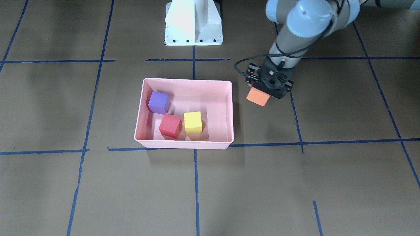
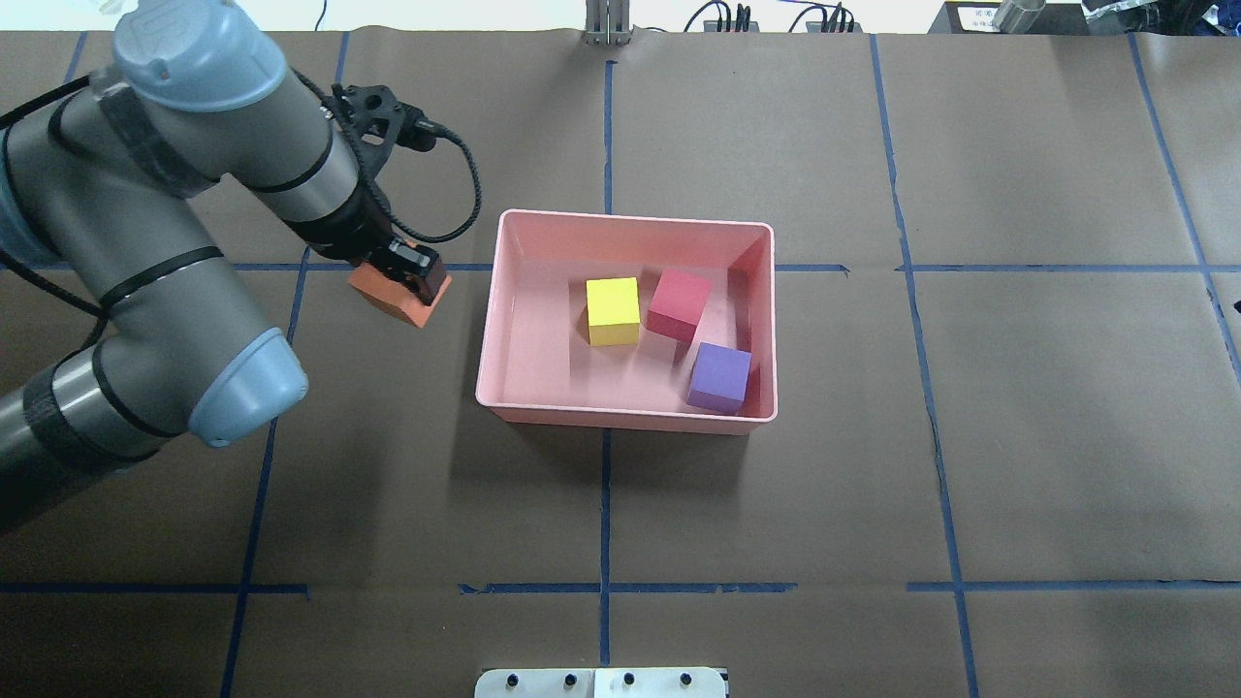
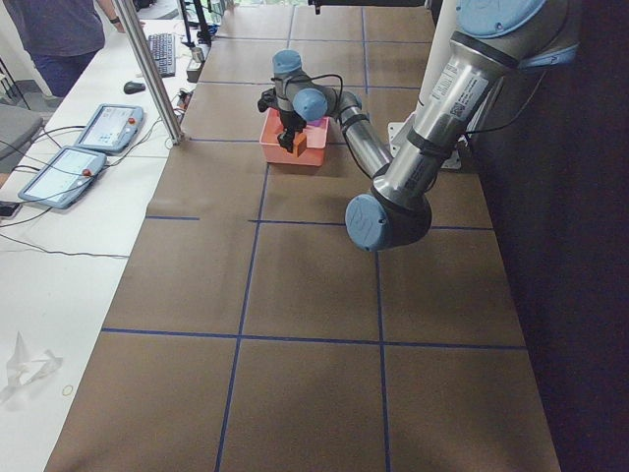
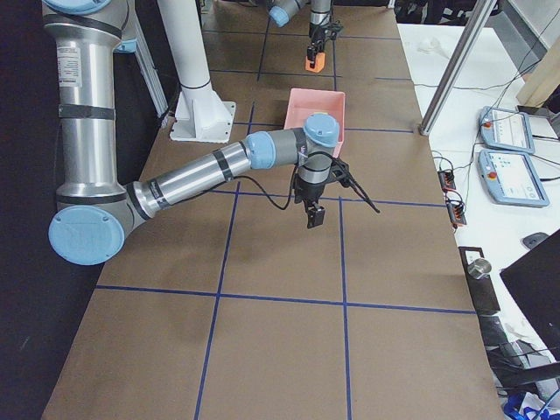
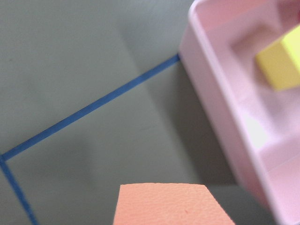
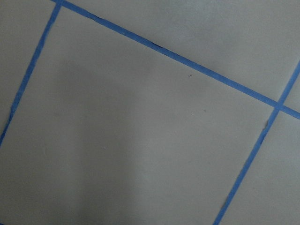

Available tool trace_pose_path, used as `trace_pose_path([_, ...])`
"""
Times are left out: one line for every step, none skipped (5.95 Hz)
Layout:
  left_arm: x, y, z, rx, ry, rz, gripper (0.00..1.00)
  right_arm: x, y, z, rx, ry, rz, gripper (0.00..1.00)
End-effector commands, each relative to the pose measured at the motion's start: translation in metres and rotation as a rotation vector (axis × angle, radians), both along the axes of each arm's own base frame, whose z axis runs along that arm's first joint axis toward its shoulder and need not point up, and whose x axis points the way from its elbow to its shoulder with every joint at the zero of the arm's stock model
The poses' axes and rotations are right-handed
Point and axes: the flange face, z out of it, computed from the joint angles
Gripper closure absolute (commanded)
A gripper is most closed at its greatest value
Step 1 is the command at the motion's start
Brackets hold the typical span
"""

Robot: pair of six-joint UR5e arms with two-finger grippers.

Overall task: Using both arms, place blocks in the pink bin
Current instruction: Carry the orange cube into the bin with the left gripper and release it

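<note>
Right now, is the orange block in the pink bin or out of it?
Out. The left gripper holds the orange block beside the pink bin; inside lie the yellow block, red block and purple block.

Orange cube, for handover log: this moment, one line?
left gripper shut on orange foam cube | outside rectangular pink plastic bin | right gripper unclear

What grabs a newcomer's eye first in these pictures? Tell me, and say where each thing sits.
The pink bin in the middle of the brown table stands out first, with a yellow block, a red block and a purple block inside it. Next comes the left gripper, just outside the bin's short wall on the robot's left. Its fingers are shut on the orange block, which is not yet over the bin.
</note>
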Motion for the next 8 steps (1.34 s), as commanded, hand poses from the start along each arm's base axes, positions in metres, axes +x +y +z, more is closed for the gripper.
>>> trace_pose_path([0.058, 0.008, -0.07, -0.124, 0.031, -0.054, 0.54, 0.035, 0.021, 0.027, 0.004, -0.008, -0.008, 0.0])
trace_pose_path([0.074, 0.006, -0.078, -0.138, 0.022, -0.061, 0.42, 0.045, 0.024, 0.031, 0.01, -0.014, -0.006, 0.0])
trace_pose_path([0.074, 0.005, -0.076, -0.132, 0.016, -0.072, 0.03, 0.048, 0.029, 0.035, 0.002, -0.014, 0.001, 0.0])
trace_pose_path([0.071, 0.006, -0.076, -0.13, 0.017, -0.073, 0.0, 0.052, 0.034, 0.04, -0.009, -0.013, 0.007, 0.0])
trace_pose_path([0.067, 0.008, -0.07, -0.127, 0.016, -0.07, 0.0, 0.058, 0.04, 0.046, -0.02, -0.011, 0.015, 0.0])
trace_pose_path([0.061, 0.011, -0.06, -0.12, 0.013, -0.062, 0.0, 0.067, 0.044, 0.05, -0.016, -0.01, 0.022, 0.0])
trace_pose_path([0.041, 0.012, -0.032, -0.074, -0.003, -0.034, 0.0, 0.076, 0.052, 0.057, -0.028, -0.011, 0.036, 0.0])
trace_pose_path([0.008, 0.001, 0.007, -0.009, -0.036, -0.005, 0.0, 0.084, 0.063, 0.066, -0.049, -0.014, 0.051, 0.0])
